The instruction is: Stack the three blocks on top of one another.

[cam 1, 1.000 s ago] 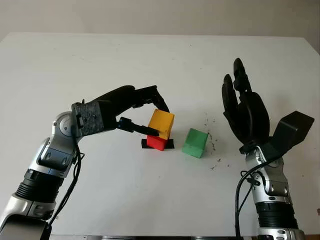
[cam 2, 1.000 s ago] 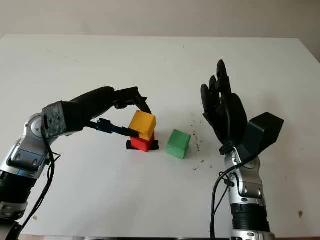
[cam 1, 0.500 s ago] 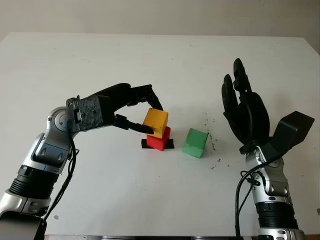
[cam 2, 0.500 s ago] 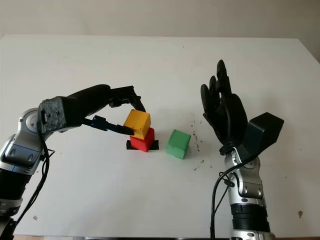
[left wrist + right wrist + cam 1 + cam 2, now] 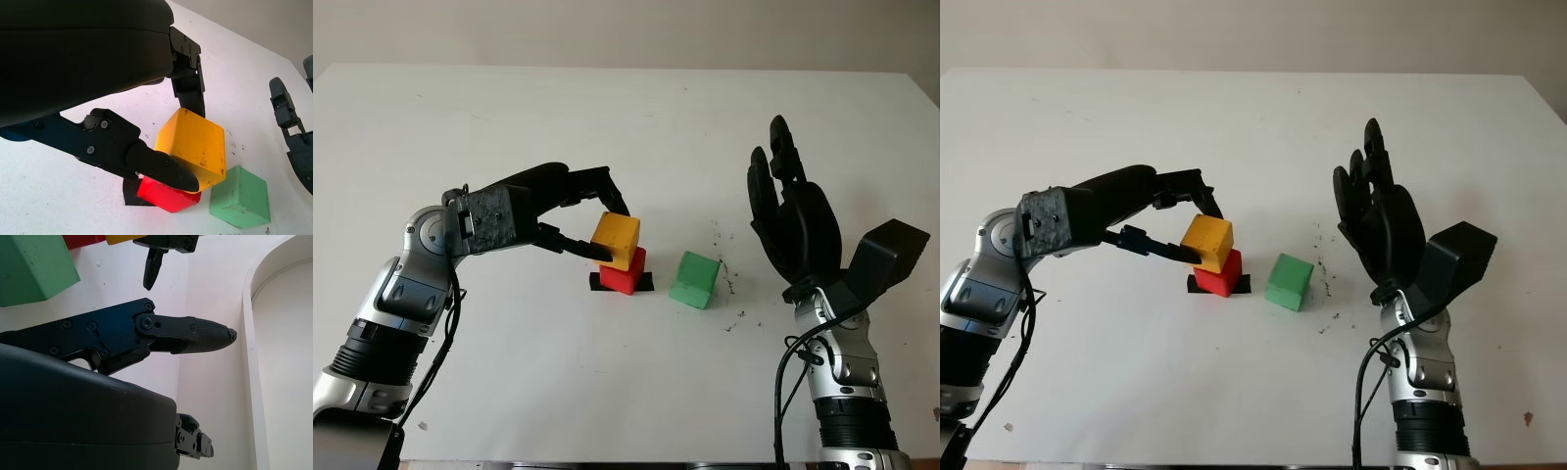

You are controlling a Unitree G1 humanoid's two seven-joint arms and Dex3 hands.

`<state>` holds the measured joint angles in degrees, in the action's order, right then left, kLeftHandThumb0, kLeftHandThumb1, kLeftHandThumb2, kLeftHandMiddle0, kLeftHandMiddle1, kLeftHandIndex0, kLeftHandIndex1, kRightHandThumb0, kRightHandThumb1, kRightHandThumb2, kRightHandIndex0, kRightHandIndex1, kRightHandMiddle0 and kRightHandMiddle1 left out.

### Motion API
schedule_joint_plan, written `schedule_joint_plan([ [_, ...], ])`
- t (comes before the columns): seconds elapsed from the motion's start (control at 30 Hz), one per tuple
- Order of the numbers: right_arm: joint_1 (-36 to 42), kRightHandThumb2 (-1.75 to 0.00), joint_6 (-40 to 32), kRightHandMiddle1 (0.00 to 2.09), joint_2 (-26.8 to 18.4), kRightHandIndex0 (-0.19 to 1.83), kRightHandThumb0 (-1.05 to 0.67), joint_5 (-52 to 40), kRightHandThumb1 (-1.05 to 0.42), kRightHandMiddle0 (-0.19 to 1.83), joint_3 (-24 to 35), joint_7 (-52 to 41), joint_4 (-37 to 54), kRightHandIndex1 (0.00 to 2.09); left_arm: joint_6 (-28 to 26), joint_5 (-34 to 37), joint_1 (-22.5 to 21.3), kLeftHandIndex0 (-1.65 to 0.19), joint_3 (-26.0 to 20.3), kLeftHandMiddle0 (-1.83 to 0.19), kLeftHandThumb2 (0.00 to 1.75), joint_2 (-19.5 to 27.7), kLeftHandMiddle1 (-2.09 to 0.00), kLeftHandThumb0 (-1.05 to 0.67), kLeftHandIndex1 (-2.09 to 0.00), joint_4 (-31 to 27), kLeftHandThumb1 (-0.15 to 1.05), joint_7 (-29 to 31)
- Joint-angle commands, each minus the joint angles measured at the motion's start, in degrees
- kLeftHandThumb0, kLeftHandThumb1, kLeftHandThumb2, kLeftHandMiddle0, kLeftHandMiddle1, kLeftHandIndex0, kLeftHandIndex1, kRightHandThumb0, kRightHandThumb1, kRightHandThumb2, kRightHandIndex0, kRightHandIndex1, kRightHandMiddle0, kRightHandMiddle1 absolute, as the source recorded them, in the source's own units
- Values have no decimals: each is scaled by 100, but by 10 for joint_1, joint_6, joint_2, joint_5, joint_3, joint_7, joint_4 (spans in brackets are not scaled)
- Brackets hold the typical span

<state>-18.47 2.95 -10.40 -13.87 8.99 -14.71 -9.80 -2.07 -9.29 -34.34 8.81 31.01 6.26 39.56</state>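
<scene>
White table (image 5: 636, 392) fills the scene under both arms. At its middle the left hand (image 5: 576, 217) pinches the yellow block (image 5: 616, 241), fingers closed on two opposite sides; that block sits tilted on the red block (image 5: 625, 277), which rests on a black patch (image 5: 646, 283). Just beyond, toward the other arm, lies the green block (image 5: 695, 279). Past it the right hand (image 5: 791, 220) is raised upright above the table, open and holding nothing

White table (image 5: 607, 392) with a black patch (image 5: 648, 283) and dark specks (image 5: 736, 284).
</scene>
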Motion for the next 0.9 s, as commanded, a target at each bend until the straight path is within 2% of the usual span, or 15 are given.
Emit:
schedule_joint_plan([
  [0.0,4,-45,2,1,0,-19,-64,1,-105,-19,2,1,8,0,3,6,0,-33,2,-18,13,-1,-4,-39,-149,-8,105,3],
  [0.53,6,-46,-1,1,0,-19,-64,4,-105,-19,0,4,11,0,-5,34,4,-28,-2,-18,14,-10,-5,-39,-159,-20,105,7],
  [0.87,7,-46,-2,1,-1,-19,-64,4,-105,-19,0,3,11,0,0,20,5,-25,1,-16,15,-8,-4,-40,-159,-19,105,-10],
])
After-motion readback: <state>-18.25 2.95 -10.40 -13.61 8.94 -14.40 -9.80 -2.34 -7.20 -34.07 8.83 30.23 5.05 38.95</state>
